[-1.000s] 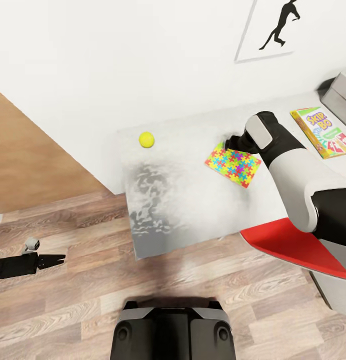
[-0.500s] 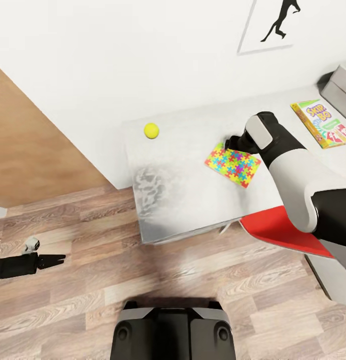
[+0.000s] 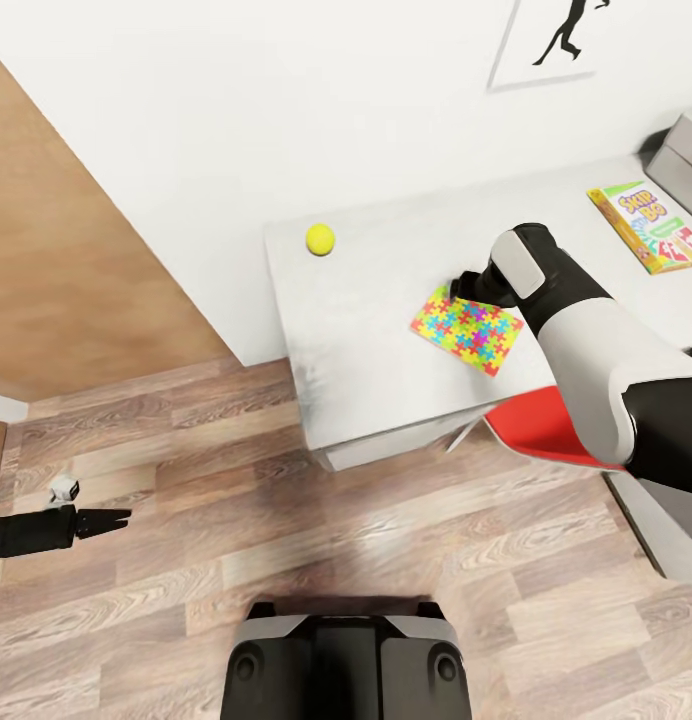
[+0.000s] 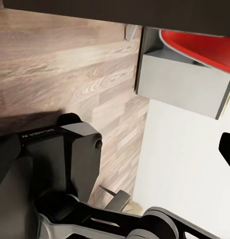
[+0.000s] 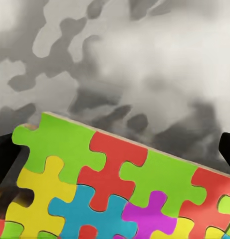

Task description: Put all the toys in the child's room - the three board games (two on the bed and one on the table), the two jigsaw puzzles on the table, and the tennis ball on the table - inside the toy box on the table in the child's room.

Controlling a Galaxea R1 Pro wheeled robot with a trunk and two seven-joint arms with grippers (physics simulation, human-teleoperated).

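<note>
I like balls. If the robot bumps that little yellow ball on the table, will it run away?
Probably. The tennis ball is round and sits loose on the flat table, so a nudge likely sends it rolling. It lies near the table's end, so it might drop to the floor.

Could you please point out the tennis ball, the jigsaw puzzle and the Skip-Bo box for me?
tennis ball (image 3: 320, 239): head view, middle of the ball.
jigsaw puzzle (image 3: 464, 332): head view, centre of its top face.
Skip-Bo box (image 3: 654, 226): head view, middle of its printed lid.

We back off from the table (image 3: 386, 400) and swing our view leftward, so more wood floor (image 3: 286, 520) opens before its near edge, while the jigsaw puzzle (image 3: 466, 330) comes to overhang that edge
</note>
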